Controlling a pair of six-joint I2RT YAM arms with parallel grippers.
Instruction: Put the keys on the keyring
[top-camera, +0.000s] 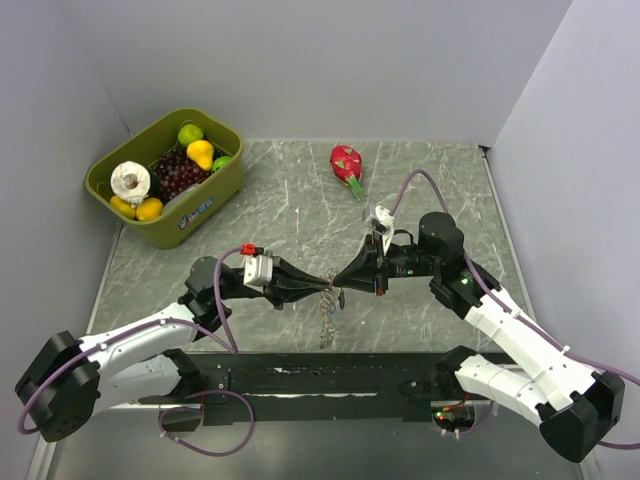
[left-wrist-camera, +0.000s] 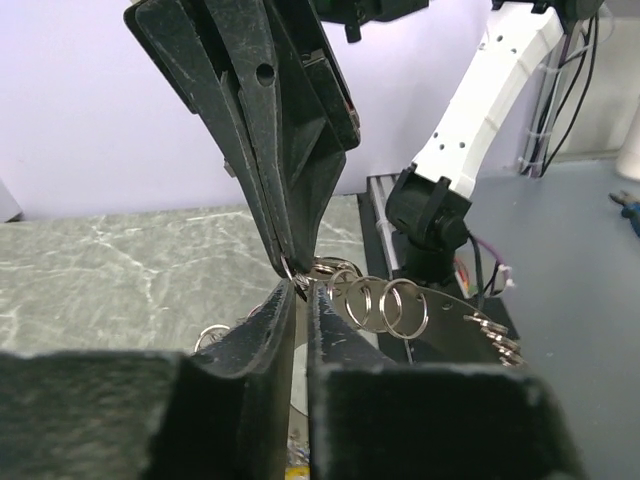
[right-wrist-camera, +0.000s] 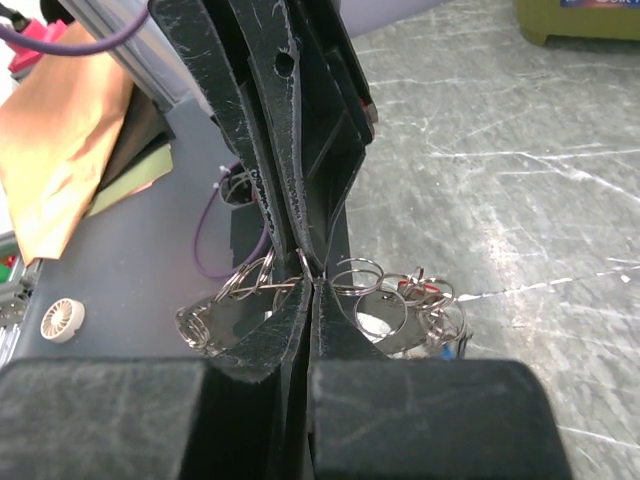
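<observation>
My left gripper (top-camera: 322, 285) and right gripper (top-camera: 342, 283) meet tip to tip above the middle of the table. Both pinch the keyring (top-camera: 326, 315), whose bundle of silver rings dangles below them. In the left wrist view my left gripper (left-wrist-camera: 302, 288) has its jaws a sliver apart, with rings (left-wrist-camera: 385, 305) fanned to the right and small silver keys (left-wrist-camera: 495, 335) beyond. In the right wrist view my right gripper (right-wrist-camera: 312, 283) is shut on a thin ring wire (right-wrist-camera: 268, 291). Rings (right-wrist-camera: 360, 275) spread on both sides, with red and blue key heads (right-wrist-camera: 428, 292) at the right.
An olive bin (top-camera: 205, 210) holding fruit stands at the back left. A dragon fruit (top-camera: 347, 162) lies at the back centre. The black base rail (top-camera: 320, 375) runs along the near edge. Grey walls close in the table on three sides.
</observation>
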